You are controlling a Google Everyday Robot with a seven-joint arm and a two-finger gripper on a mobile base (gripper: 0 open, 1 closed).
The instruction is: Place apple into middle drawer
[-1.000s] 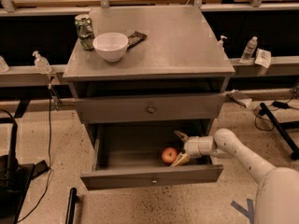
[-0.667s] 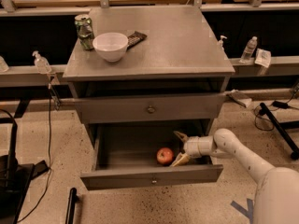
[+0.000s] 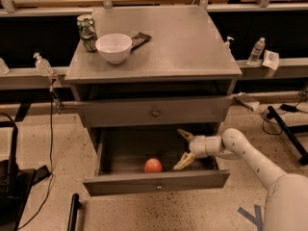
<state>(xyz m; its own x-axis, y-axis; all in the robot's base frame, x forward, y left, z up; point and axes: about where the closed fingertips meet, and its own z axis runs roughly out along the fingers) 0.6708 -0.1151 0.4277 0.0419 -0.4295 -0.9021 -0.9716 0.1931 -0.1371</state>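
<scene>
The red-orange apple (image 3: 153, 165) lies on the floor of the pulled-out middle drawer (image 3: 159, 182), near its front wall and about the middle of its width. My gripper (image 3: 184, 149) is inside the drawer, to the right of the apple and apart from it. Its two fingers are spread wide, one up and one down, and hold nothing. The white arm reaches in from the lower right.
The upper knobbed drawer (image 3: 155, 112) is closed. On the cabinet top (image 3: 183, 42) stand a white bowl (image 3: 114, 47), a green can (image 3: 87, 32) and a dark packet (image 3: 138, 39). Bottles stand on side ledges. Black stands and cables lie on the floor at left and right.
The apple has rolled a little to the left along the drawer floor, away from my gripper. The gripper has stayed open in about the same place.
</scene>
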